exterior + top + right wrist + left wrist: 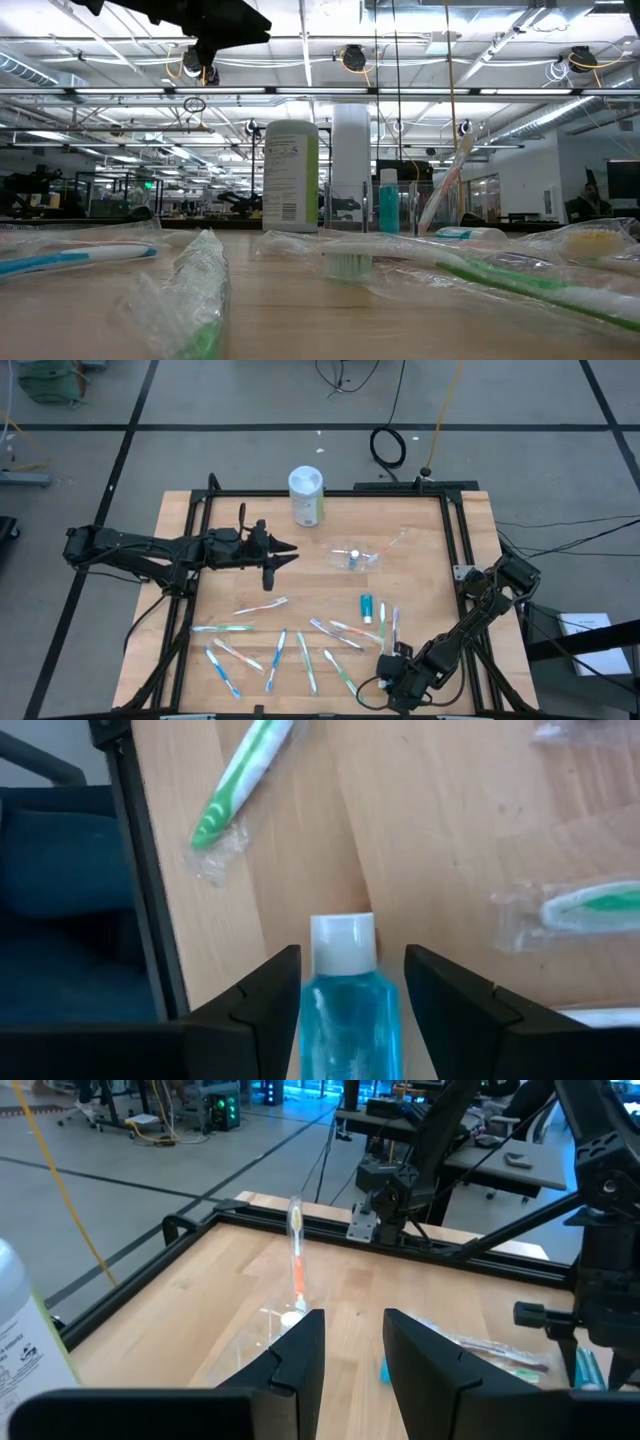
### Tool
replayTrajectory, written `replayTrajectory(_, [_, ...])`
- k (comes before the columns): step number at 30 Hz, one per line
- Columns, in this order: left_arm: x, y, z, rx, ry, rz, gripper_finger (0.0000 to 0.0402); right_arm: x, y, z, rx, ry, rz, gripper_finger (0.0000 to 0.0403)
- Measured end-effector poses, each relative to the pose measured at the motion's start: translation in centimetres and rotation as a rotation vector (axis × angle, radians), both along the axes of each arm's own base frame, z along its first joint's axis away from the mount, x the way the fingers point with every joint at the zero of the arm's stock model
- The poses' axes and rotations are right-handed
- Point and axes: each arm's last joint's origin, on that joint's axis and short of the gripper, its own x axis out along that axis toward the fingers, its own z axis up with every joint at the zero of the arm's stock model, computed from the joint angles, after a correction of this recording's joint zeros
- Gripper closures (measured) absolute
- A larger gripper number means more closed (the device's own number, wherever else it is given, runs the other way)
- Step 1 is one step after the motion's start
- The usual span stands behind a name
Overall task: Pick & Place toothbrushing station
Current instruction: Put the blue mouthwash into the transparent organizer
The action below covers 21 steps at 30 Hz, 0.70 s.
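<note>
The small clear cup (355, 557) stands mid-table with one toothbrush (396, 540) leaning out of it; the brush also shows in the left wrist view (296, 1250). Several wrapped toothbrushes (276, 660) lie flat across the near half of the table. One teal tube (367, 607) stands upright among them. My left gripper (285, 555) is open and empty in the air, left of the cup. My right gripper (385, 668) is near the table's near edge, shut on another teal toothpaste tube (348, 1010). My right gripper pinches the teal tube's body just behind its white cap (343, 940) between its two fingers. The fingers (280, 980) lie along the tube and slant down toward the table's left. The cap end sticks out ahead. I cannot tell whether the tube is clear of the table.
The white-lidded, green-labelled canister (306, 495) stands at the far edge, left of the cup. A black rail (455, 540) frames the table. A green toothbrush (240, 780) lies ahead of my right gripper beside the near rail (140, 860).
</note>
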Motion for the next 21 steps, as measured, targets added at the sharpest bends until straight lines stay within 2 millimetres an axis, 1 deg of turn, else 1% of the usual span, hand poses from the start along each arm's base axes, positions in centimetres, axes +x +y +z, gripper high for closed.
replayTrajectory(5, [0.0,0.0,0.0,0.001,0.002,0.000,0.0293,-0.1,-0.1,-0.2,-0.005,0.001,0.002,0.0232])
replayTrajectory(15, [0.0,0.0,0.0,0.002,0.003,0.000,0.0293,-0.9,-1.0,-1.9,-0.008,-0.015,0.028,0.0233])
replayTrajectory(18, [0.0,0.0,0.0,0.002,0.003,0.000,0.0293,-1.2,-1.3,-2.3,-0.025,-0.006,0.039,0.0248])
replayTrajectory(21, [0.0,0.0,0.0,0.002,0.003,0.000,0.0293,-1.4,-1.6,-2.7,-0.033,0.011,0.048,0.0279])
